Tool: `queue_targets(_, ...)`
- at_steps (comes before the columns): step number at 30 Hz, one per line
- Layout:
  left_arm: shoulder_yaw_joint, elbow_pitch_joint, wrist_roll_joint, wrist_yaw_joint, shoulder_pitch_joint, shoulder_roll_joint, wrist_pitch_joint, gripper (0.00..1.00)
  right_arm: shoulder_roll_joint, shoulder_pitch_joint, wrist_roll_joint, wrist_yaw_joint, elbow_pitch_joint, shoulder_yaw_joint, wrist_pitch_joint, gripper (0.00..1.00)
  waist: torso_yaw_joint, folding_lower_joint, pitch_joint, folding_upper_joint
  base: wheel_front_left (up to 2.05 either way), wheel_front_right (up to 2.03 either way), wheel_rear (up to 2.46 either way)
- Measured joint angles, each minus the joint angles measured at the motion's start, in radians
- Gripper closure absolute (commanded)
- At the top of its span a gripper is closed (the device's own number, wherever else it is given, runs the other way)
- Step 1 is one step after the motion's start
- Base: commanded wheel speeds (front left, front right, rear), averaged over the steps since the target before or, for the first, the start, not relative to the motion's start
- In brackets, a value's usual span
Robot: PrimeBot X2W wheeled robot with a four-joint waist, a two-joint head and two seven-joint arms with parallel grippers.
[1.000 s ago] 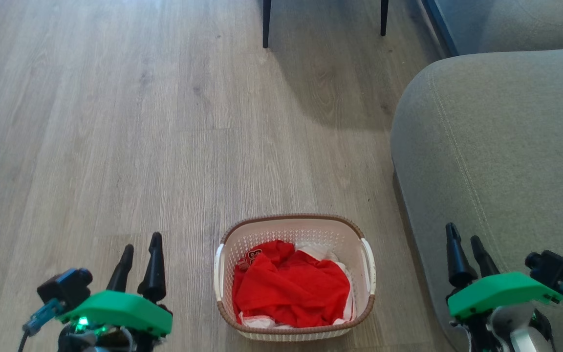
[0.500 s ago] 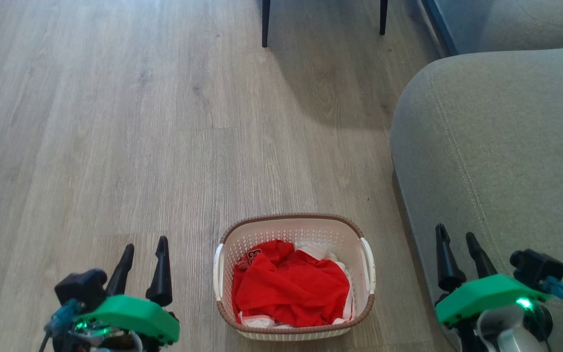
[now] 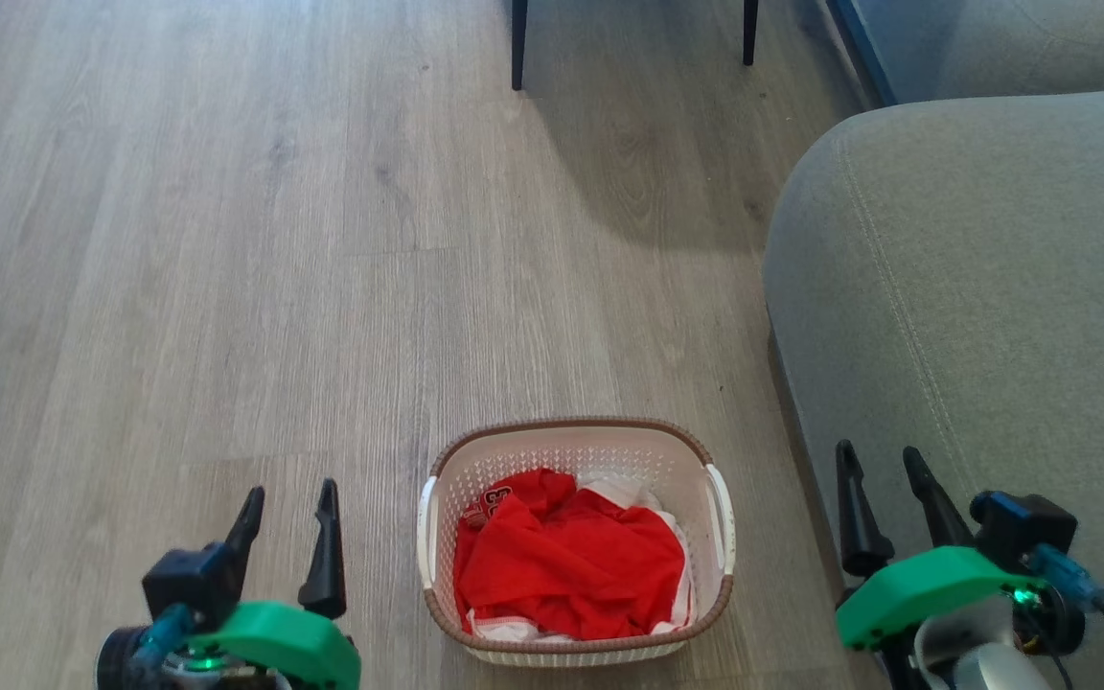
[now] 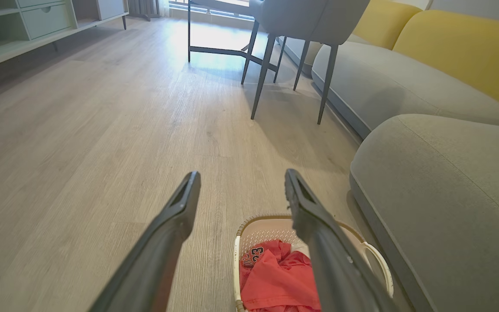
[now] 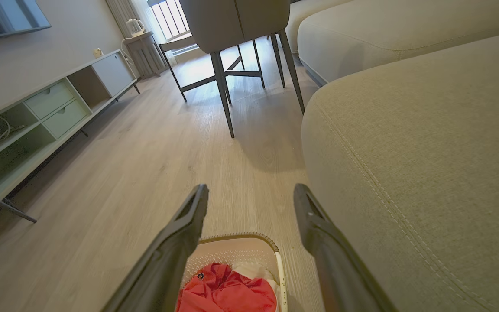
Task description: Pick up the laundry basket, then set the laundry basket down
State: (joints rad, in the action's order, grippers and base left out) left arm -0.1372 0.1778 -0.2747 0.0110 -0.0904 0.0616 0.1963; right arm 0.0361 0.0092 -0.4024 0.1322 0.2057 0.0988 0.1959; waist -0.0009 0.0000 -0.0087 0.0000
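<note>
The wooden floor [image 3: 226, 240] is bordered at 3 o'clock by a grey sofa [image 3: 974, 287]. The laundry basket [image 3: 575, 423] is seen standing on the floor at 6 o'clock in the head view, with red clothing [image 3: 571, 565] heaped inside. The left end effector [image 3: 290, 491] at its 9 o'clock and the right end effector [image 3: 877, 450] at its 3 o'clock are held apart from it, parted and empty. A light, stiff, slightly flexing load is expected; the 2 white side handles [image 3: 425, 532] are judged the best holds.

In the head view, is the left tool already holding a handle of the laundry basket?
No, the left tool is open and stands apart from the laundry basket, touching no handle.
</note>
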Motion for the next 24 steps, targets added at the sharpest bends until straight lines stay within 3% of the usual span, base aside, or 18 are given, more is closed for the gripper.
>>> queue_targets(19, -0.011, 0.000, 0.212, -0.004, -0.016, 0.001, 0.053, 0.00, 0.002, 0.001, 0.207, 0.000, -0.005, 0.033, 0.053, 0.00, -0.003, 0.0000, 0.003, 0.0000, 0.00, 0.00, 0.00)
queue_targets(24, -0.009, 0.002, 0.214, -0.003, -0.017, 0.000, 0.053, 0.00, 0.002, 0.001, 0.211, 0.000, -0.005, 0.034, 0.053, 0.00, -0.004, 0.0000, 0.005, 0.0000, 0.00, 0.00, 0.00)
